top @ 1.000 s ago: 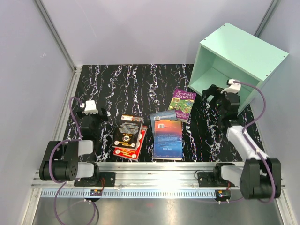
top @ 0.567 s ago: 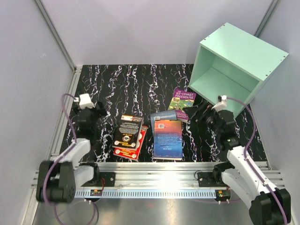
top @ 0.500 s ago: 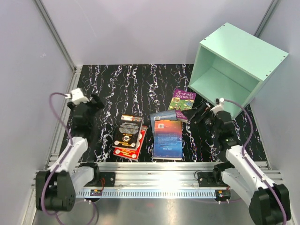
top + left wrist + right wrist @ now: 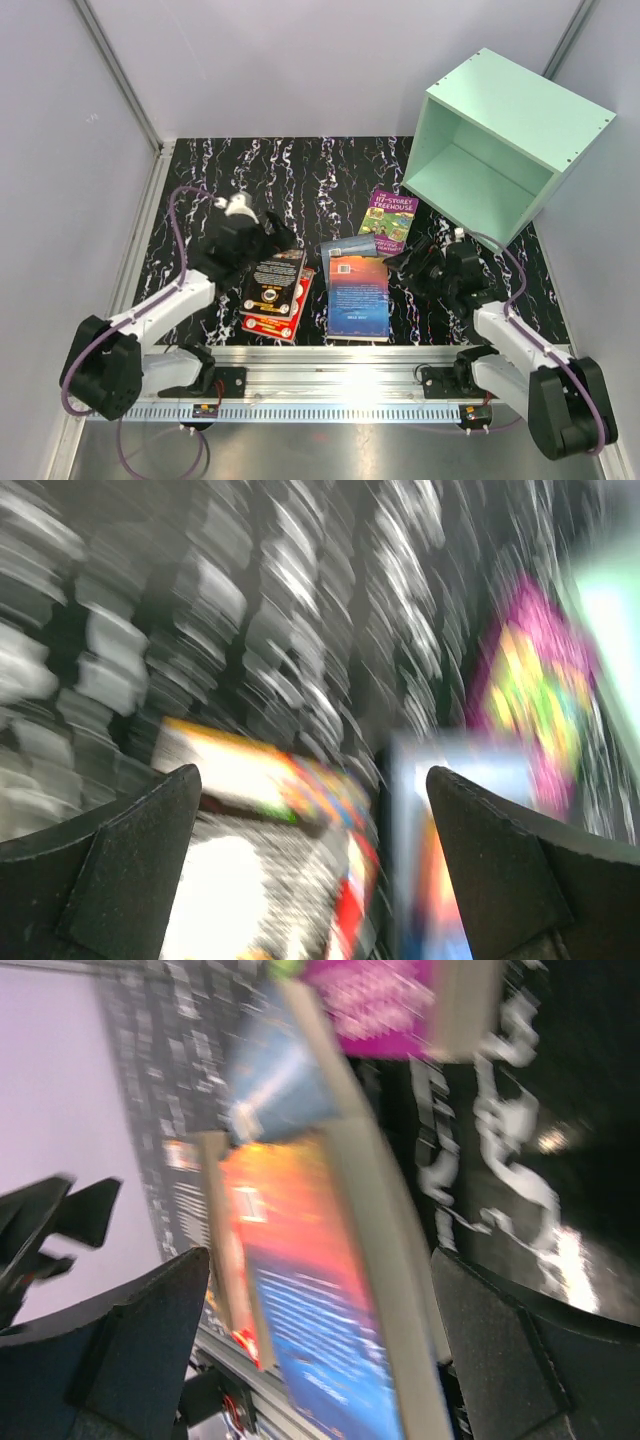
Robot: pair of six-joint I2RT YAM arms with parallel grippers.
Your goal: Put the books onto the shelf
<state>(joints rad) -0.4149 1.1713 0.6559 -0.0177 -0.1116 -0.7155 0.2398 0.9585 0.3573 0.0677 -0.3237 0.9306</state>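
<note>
Black marbled table [image 4: 330, 170] below us, and we count 5 books [image 4: 388, 218] flat mid-table; the mint shelf [image 4: 520, 110] sits at 2 o'clock. Left gripper [image 4: 272, 238], jaws released, hangs at 12 o'clock of the black book [image 4: 273, 282]; right gripper [image 4: 405, 265], also released, at 3 o'clock of the blue book [image 4: 357, 297].

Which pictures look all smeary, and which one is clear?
Left wrist view: very smeary; the table is just streaks and the purple book a blob, and only the left tool's fingers look sharp. Right wrist view: smeary too, though the blue and orange book can be made out. Top view: clear, with bright glare on the metal rail.
</note>
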